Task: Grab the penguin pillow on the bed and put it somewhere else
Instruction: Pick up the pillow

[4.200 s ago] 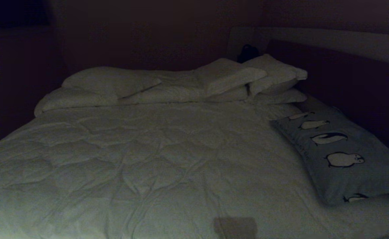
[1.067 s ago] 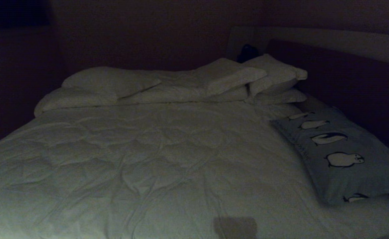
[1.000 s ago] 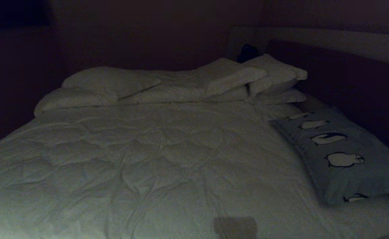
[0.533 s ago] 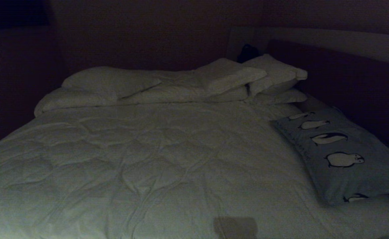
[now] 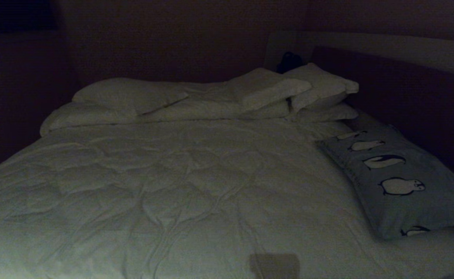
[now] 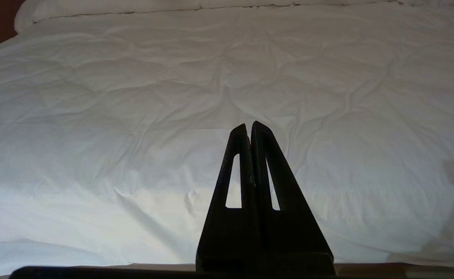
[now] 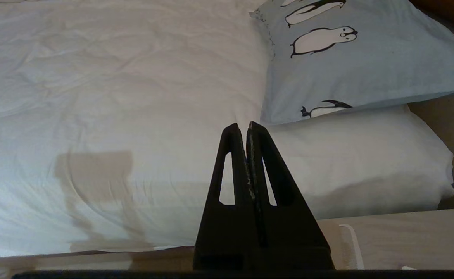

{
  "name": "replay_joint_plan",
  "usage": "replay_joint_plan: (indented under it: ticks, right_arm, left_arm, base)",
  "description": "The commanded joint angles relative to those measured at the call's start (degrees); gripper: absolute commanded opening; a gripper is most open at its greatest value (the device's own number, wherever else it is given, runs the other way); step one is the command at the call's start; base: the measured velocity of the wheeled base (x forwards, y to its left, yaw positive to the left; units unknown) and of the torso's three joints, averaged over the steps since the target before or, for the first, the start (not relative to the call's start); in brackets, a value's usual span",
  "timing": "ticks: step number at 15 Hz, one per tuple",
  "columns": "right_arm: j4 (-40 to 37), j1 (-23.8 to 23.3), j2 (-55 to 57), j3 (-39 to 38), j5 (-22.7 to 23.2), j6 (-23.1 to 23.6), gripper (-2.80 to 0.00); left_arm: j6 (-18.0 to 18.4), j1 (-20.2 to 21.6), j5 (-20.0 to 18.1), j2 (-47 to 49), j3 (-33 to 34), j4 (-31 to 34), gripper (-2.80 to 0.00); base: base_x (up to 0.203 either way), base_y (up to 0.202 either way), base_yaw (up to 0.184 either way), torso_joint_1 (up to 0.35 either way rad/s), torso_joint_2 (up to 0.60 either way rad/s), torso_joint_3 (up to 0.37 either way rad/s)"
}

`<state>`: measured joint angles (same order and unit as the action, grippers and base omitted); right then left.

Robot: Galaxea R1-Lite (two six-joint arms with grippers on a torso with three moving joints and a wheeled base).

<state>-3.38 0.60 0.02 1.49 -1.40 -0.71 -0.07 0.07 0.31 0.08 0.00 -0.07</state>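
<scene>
Two grippers hang at the near edge of the bed (image 5: 180, 186), neither in the head view. Left gripper (image 6: 249, 126): fingers pressed together, empty, over bare duvet. Right gripper (image 7: 242, 126): fingers together too, empty, their tips short of the pillow (image 7: 351, 54), which lies beyond them and to the right, not touching. From the head camera the pillow (image 5: 401, 182) rests flat along the bed's right side beside the headboard (image 5: 405, 93), white pillows (image 5: 195, 97) heaped at the far end.

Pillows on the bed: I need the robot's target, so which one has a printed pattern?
The penguin pillow, pale blue-grey with black-and-white penguins, lying along the headboard side. The white pillows at the far end are plain.
</scene>
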Motion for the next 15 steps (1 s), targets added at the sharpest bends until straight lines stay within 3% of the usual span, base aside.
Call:
replay_joint_plan:
  ticks: [1, 15]
  right_arm:
    - [-0.05, 0.02, -0.02, 0.01, 0.00, 0.00, -2.80]
    - [0.04, 0.02, -0.02, 0.01, 0.00, -0.08, -2.80]
  left_arm:
    - [-0.02, 0.01, 0.04, 0.01, 0.00, -0.01, -2.80]
    - [-0.02, 0.01, 0.04, 0.01, 0.00, -0.01, -2.80]
  base:
    - [0.000, 0.000, 0.000, 0.000, 0.00, 0.000]
    - [0.000, 0.000, 0.000, 0.000, 0.00, 0.000]
